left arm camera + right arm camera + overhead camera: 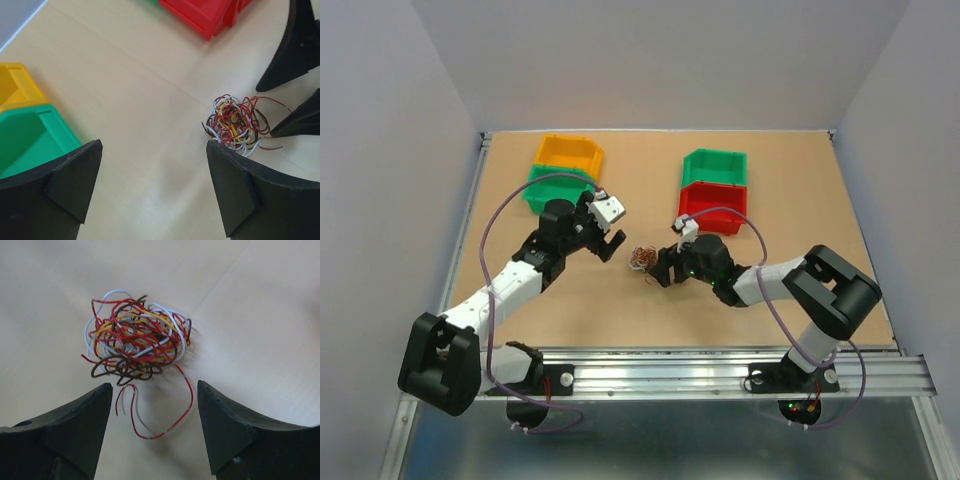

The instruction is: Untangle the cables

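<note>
Left gripper (155,192) and right gripper (155,427) both gape empty by the cables (137,342), a blur from above

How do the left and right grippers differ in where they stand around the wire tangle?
The right gripper has the cables centred ahead of its fingers, a loose red strand trailing between them; the left gripper has them off beside one finger. The left gripper's jaws look wider apart than the right gripper's. Both are open and hold nothing.
</note>
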`<act>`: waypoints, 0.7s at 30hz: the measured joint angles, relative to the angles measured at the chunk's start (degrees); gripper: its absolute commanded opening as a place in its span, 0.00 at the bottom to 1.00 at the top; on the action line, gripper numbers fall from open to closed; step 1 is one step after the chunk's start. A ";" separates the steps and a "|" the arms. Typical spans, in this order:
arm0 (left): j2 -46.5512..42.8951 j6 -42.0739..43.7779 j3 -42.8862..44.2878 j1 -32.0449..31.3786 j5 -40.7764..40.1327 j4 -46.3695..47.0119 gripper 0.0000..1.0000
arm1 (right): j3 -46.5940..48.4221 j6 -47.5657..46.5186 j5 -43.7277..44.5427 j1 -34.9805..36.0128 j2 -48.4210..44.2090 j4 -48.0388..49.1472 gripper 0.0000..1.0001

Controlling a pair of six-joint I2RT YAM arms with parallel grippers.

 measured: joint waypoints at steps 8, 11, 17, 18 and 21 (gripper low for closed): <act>6.73 2.40 -0.15 -0.79 1.92 -0.07 0.95 | 3.52 -1.81 1.18 1.27 4.98 2.86 0.06; 8.50 2.97 -0.15 -1.11 2.58 -0.22 0.96 | 3.15 -2.21 1.70 1.27 4.15 3.19 0.03; 8.92 3.85 -0.15 -1.49 6.05 0.39 0.98 | 1.57 -2.56 1.01 1.27 -0.48 4.17 0.00; 9.16 3.87 -0.11 -1.75 6.36 0.57 0.98 | 1.57 -2.54 0.83 1.27 -0.76 4.33 0.00; 10.91 3.82 0.57 -2.40 7.45 0.48 0.99 | 1.57 -2.29 0.33 1.27 -1.60 4.44 0.01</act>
